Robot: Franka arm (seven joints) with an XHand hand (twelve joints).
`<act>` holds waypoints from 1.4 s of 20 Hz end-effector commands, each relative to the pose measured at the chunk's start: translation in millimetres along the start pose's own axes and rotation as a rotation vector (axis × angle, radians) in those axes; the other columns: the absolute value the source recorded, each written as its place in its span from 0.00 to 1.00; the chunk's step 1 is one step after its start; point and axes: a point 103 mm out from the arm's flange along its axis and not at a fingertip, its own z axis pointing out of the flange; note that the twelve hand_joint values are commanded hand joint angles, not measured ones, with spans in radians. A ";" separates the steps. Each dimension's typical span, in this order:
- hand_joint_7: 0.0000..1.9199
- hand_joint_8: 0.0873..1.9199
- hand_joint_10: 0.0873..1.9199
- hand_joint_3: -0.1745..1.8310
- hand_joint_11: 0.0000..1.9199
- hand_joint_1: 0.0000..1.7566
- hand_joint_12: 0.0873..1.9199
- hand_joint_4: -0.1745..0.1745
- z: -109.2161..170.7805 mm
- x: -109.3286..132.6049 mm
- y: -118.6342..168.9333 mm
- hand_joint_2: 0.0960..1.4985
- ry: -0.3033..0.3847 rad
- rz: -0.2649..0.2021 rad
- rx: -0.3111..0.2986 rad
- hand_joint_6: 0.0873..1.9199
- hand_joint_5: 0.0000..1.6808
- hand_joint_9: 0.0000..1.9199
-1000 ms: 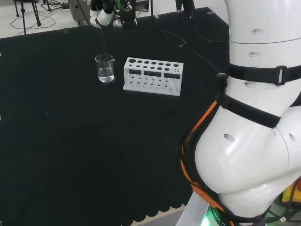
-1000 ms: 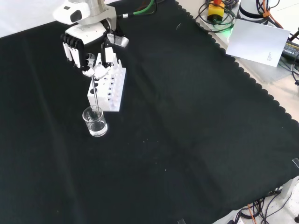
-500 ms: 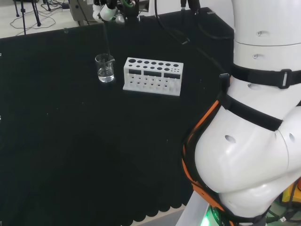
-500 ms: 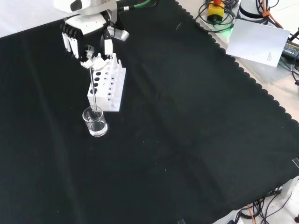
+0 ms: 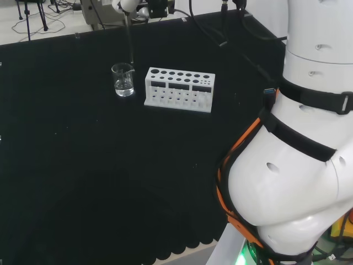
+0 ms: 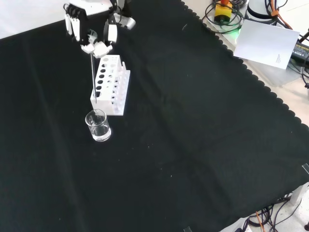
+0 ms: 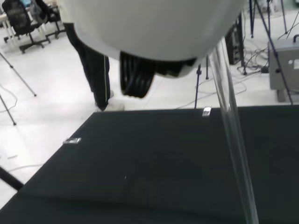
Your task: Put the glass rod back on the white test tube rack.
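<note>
Pinching the glass rod (image 6: 92,79) in my fingers (image 6: 98,47) — it hangs upright, its tip above the beaker (image 6: 98,125), beside the white rack (image 6: 110,85).

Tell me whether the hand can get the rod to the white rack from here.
Probably yes: the hand pinches the glass rod upright above the beaker, and nothing stands between it and the adjacent rack.

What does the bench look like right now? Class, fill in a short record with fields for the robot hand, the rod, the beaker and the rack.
robot hand: raised above the rack's far end in the front view, fingers pinching the rod's top
glass rod: hanging upright, lower tip just above the beaker
beaker: on the cloth, beside the rack's end, a little clear liquid inside
white test tube rack: on the cloth, holes empty
</note>
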 end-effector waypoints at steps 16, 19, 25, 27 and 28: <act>0.86 0.40 0.33 0.61 0.78 0.70 0.55 0.00 -54.9 -94.1 -43.8 0.21 -0.058 0.206 -0.067 0.30 0.84 0.99; 0.86 0.40 0.33 0.61 0.78 0.70 0.55 0.00 -58.6 -107.3 -51.5 0.21 -0.067 0.237 -0.068 0.30 0.84 0.99; 0.86 0.40 0.33 0.61 0.78 0.70 0.55 0.00 -62.8 -126.2 -67.3 0.21 -0.081 0.279 -0.067 0.30 0.84 0.99; 0.86 0.40 0.33 0.61 0.78 0.70 0.55 0.00 -63.5 -130.5 -72.6 0.21 -0.084 0.289 -0.064 0.30 0.84 0.99; 0.86 0.40 0.33 0.61 0.78 0.70 0.55 0.00 -63.9 -131.6 -75.0 0.21 -0.085 0.292 -0.064 0.30 0.84 0.99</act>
